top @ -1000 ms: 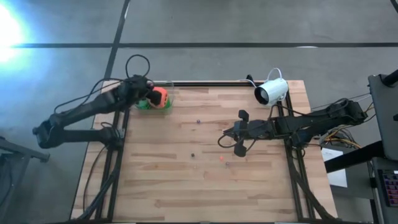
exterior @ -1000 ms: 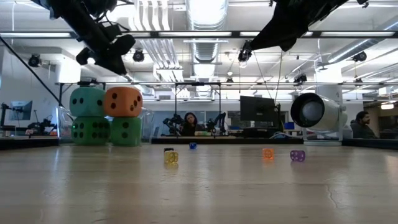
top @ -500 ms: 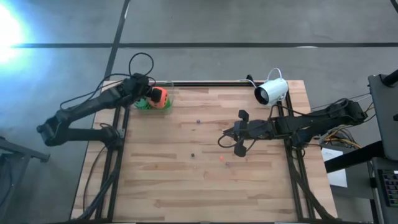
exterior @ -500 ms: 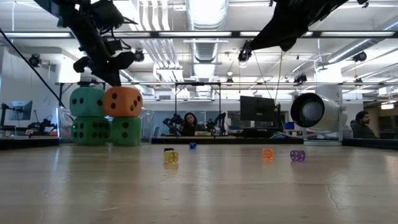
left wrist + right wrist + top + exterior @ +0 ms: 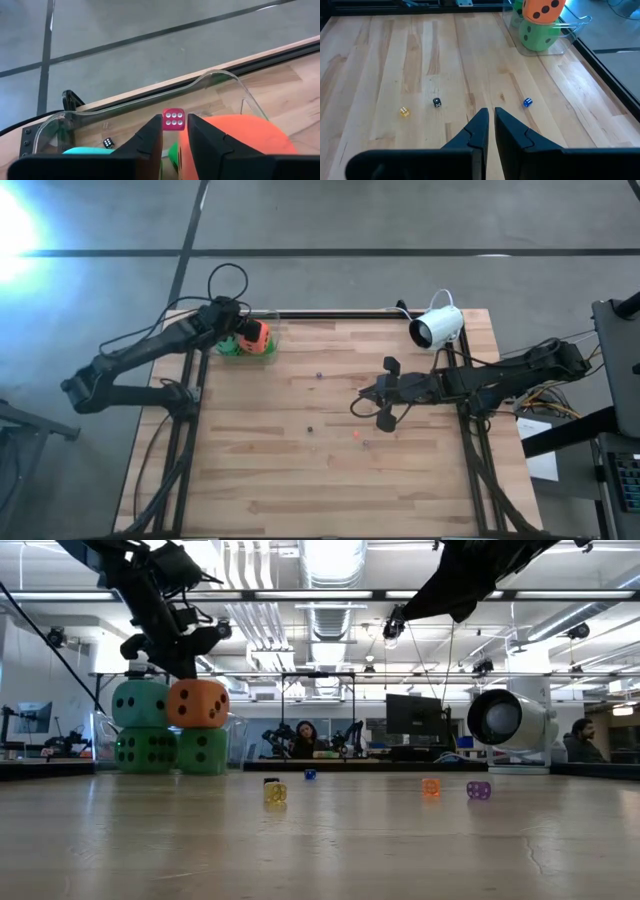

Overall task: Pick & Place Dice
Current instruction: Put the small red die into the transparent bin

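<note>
Four big soft dice are stacked in a clear container (image 5: 220, 76) at the table's far left corner: teal (image 5: 140, 703) and orange-red (image 5: 198, 703) rest on two green ones (image 5: 146, 748) (image 5: 203, 750). My left gripper (image 5: 173, 124) hangs just above them, over the container, with a small pink die (image 5: 173, 119) between its fingertips. My right gripper (image 5: 491, 114) waits shut and empty above the table's middle right (image 5: 358, 402). My left gripper has the small pink die's two opposite sides (image 5: 164, 120) between its fingertips, only at their free ends. The fingers slant down from the table's left side. The die is lifted clear above the container, level, with a six-pip face showing.
Small dice lie loose on the wooden table: yellow (image 5: 405, 112), black (image 5: 436, 102) and blue (image 5: 527, 102), plus orange (image 5: 431, 787) and purple (image 5: 479, 790). Another tiny black die (image 5: 107, 142) lies in the container. A white camera (image 5: 437, 327) stands at the far right.
My left gripper has sunk a little and moved toward the table's far edge, coming in over the container right above the teal and orange-red dice. The stacked dice and my right arm have kept still.
</note>
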